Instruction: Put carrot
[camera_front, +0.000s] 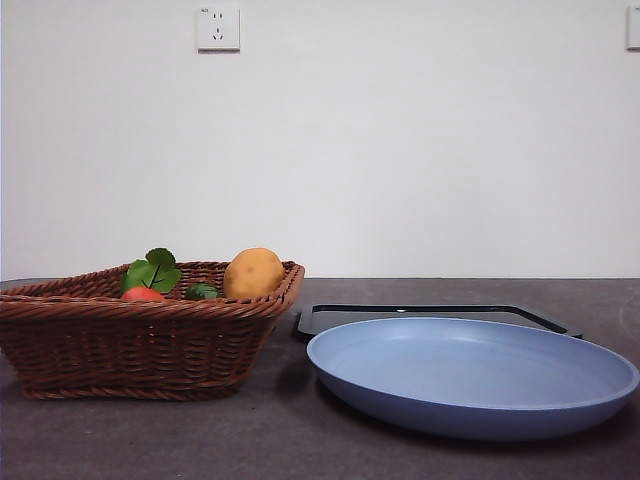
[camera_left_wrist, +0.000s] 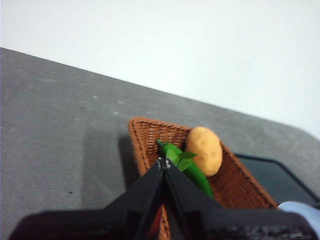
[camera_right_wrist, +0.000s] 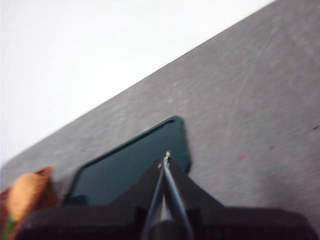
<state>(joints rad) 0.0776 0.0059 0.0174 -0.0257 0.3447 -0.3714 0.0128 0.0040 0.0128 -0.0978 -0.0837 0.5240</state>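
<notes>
With both pincers pressed together and empty, the left pincer (camera_left_wrist: 164, 162), held back from the basket (camera_front: 150, 340), should spread, then descend onto the carrot (camera_front: 143, 294) beside the potato (camera_front: 253, 273), avoiding its leaves

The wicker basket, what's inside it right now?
In the wicker basket: the carrot, only its orange-red end and green leaves above the rim, a potato and a small green vegetable. The basket wall hides their lower parts.

left gripper (camera_left_wrist: 164, 161), right gripper (camera_right_wrist: 166, 156): jaws closed, empty
</notes>
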